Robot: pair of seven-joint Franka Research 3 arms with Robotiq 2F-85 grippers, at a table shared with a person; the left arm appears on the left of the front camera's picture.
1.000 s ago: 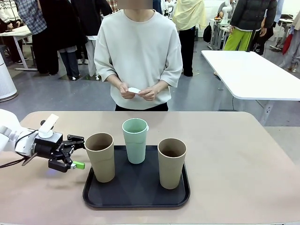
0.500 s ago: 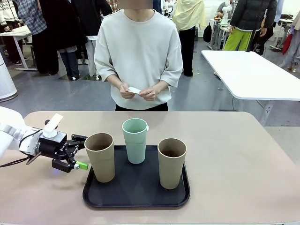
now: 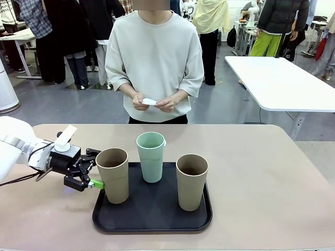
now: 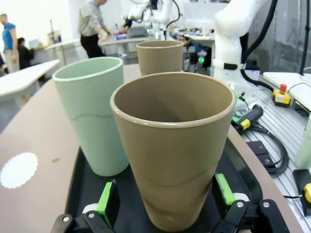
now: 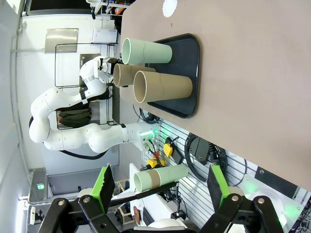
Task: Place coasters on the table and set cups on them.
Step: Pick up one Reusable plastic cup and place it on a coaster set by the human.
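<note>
The left gripper [image 3: 95, 168] had its jaws wide open around the near brown cup [image 3: 112, 178], a green pad on either side, gripping nothing yet. That cup stood at the left end of the tray [image 3: 152, 218], with the mint cup [image 3: 151, 157] just behind it. One coaster [image 4: 19, 170] lay on the table [image 3: 261, 178], on the person's side of the tray. To my eye the smooth, tapered cup could slip or tip once squeezed and lifted, and a careless swing might clip the mint cup. The right gripper [image 5: 160, 187] hung open and empty.
</note>
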